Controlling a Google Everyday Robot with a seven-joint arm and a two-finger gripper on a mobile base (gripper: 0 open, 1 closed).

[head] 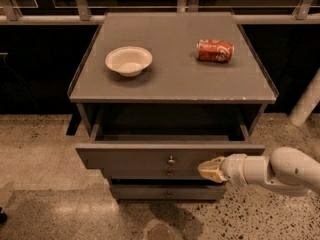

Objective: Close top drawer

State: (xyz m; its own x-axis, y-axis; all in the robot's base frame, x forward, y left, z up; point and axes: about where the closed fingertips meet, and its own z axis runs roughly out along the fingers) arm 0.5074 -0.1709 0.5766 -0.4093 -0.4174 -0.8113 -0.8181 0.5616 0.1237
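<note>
The top drawer point(135, 156) of the grey cabinet stands partly pulled out, its flat grey front showing one small round metal knob point(171, 160). Only a narrow strip of its grey inside shows. My gripper point(210, 169) comes in from the right on a white arm and its tan fingers touch the drawer front just right of the knob. Two narrower drawers point(165, 191) sit below it.
On the cabinet top point(170, 79) a white bowl point(128, 60) sits at the left and a red soda can point(215, 50) lies on its side at the right. A railing and dark window run behind. Speckled floor lies in front. A white post point(306, 104) stands at right.
</note>
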